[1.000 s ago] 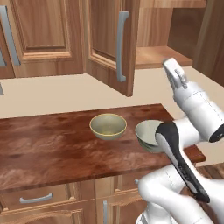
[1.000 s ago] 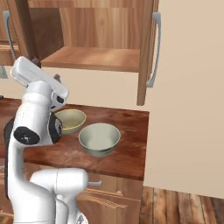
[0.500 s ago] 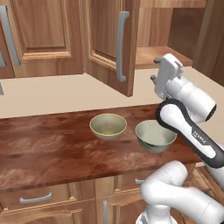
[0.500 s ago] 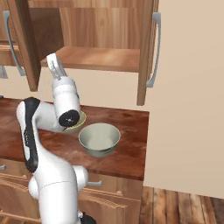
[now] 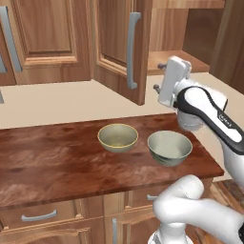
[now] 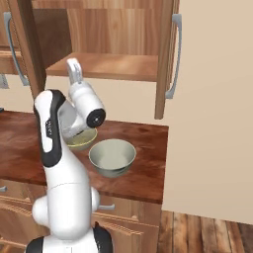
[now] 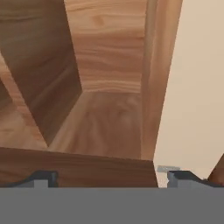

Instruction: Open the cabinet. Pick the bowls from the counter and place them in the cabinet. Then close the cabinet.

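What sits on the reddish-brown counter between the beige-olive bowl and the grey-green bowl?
Nothing: in the left base view a bare strip of reddish-brown wooden counter separates the round beige-olive bowl from the larger grey-green bowl; they stand apart.

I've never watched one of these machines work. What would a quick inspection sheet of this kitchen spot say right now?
Surface: reddish-brown counter, glossy, two bowls standing on it.
Job's things: cabinet with both doors swung open, shelf bare; beige bowl and grey-green bowl side by side on the counter, upright, apart from each other.
Clutter: nothing seen.
End effector: open, holding nothing, raised in front of the cabinet's shelf edge, above the bowls.
Cables: nothing seen.
Surroundings: closed wall cabinet door to the left, drawers with grey handles below the counter, beige wall, wooden floor.
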Available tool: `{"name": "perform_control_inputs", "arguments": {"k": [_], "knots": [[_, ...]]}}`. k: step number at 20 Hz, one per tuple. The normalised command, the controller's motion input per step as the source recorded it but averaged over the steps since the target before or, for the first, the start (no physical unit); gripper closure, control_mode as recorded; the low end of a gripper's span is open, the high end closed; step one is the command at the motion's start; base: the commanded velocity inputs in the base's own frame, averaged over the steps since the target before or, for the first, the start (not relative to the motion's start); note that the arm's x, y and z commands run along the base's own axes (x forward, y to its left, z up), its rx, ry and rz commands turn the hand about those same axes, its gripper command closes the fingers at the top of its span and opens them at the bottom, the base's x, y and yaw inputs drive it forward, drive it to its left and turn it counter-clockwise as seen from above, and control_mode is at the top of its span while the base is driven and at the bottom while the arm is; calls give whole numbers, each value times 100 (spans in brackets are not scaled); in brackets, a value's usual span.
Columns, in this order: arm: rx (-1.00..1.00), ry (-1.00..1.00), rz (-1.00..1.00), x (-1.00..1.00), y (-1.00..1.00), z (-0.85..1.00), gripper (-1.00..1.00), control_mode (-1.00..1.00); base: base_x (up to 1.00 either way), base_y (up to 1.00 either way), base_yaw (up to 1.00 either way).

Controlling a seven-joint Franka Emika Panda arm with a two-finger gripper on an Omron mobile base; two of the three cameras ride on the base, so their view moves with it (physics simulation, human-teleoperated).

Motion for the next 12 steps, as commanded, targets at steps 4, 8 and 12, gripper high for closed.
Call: {"name": "perform_control_inputs", "arguments": {"k": [4, 8, 12], "knots": [[0, 6, 15, 30, 24, 0, -100, -100, 0, 0, 0], [0, 0, 15, 33, 29, 0, -100, -100, 0, 0, 0], [0, 0, 16, 37, 22, 0, -100, -100, 0, 0, 0]]}}
